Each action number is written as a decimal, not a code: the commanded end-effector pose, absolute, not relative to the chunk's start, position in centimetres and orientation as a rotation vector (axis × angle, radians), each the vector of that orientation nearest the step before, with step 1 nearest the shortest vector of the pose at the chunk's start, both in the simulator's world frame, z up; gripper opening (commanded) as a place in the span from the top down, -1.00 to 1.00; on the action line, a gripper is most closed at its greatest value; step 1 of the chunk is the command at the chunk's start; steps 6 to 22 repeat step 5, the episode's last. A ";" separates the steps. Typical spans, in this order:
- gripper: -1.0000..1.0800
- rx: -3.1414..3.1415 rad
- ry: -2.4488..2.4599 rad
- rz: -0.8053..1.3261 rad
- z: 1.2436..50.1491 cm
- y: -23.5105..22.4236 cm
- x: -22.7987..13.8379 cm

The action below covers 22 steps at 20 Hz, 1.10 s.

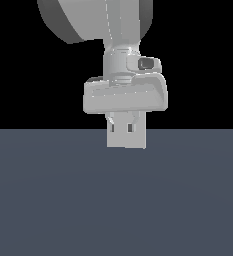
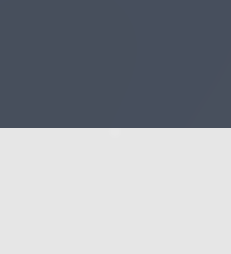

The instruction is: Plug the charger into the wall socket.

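Note:
In the exterior view my gripper [image 1: 124, 125] hangs straight down from the arm, just above the dark grey floor [image 1: 116, 200]. A flat light-grey square plate, the wall socket [image 1: 133, 141], stands upright at the fingertips and overlaps them. Two small dark marks show on it or on the fingers; I cannot tell which. The fingertips merge with the plate, so the jaws' gap is not readable. The charger is hidden in both views. In the wrist view a plain off-white surface [image 2: 115, 193] fills half the picture, very close; I cannot tell what it belongs to.
The dark grey floor [image 2: 115, 59] fills the other half of the wrist view. In the exterior view the background behind the arm is black. The arm's wide link [image 1: 95, 20] sits above the hand.

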<state>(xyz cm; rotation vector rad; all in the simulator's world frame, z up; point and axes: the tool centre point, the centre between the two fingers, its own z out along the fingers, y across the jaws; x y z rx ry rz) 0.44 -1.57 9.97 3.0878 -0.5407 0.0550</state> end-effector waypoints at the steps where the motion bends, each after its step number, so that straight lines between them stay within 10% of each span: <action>1: 1.00 3.088 -0.540 0.055 10.0 -1.7 0.8; 22: 1.00 3.088 -0.540 0.055 10.0 -1.7 0.9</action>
